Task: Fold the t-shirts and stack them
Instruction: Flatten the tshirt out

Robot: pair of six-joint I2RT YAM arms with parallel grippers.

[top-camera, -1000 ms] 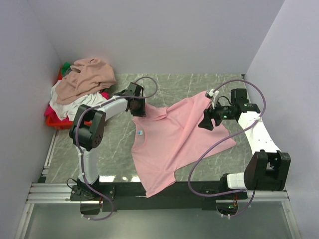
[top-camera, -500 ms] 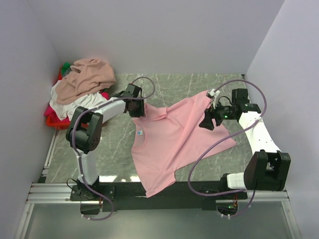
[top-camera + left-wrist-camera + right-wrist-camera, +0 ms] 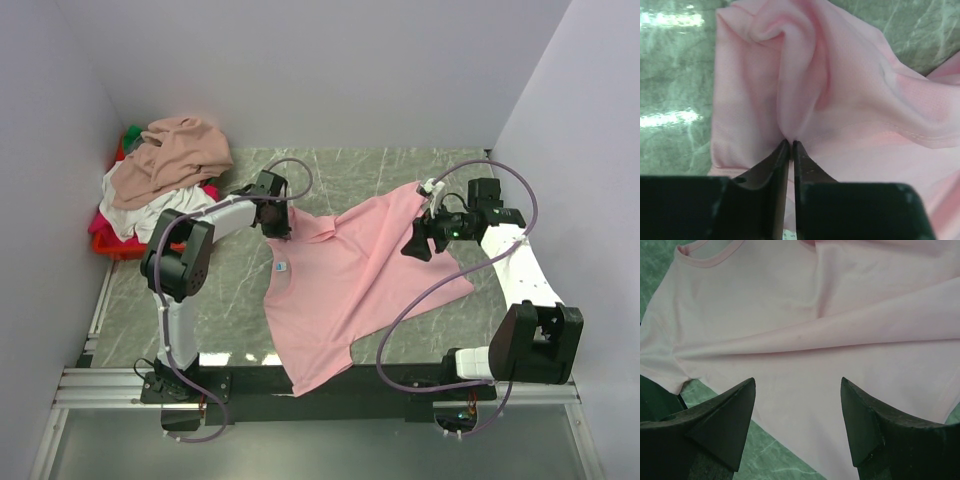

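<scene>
A light pink t-shirt (image 3: 340, 285) lies spread on the green marble table, its small blue-white neck label (image 3: 282, 267) facing up and one sleeve hanging over the near edge. My left gripper (image 3: 278, 226) is at its left shoulder. In the left wrist view that gripper (image 3: 790, 143) is shut, pinching a raised fold of the pink cloth (image 3: 840, 75). My right gripper (image 3: 416, 246) hovers over the shirt's right part. In the right wrist view it (image 3: 797, 385) stands open above the pink cloth (image 3: 790, 305), with nothing between its fingers.
A heap of other t-shirts (image 3: 165, 165), tan on top with white and magenta under it, fills a red basket (image 3: 108, 245) at the back left by the wall. Bare marble (image 3: 230, 290) shows left of the pink shirt. Grey walls close in both sides.
The left arm shifted slightly at the shirt's shoulder and its gripper now pinches a fold there. The right arm and the shirt have hardly moved.
</scene>
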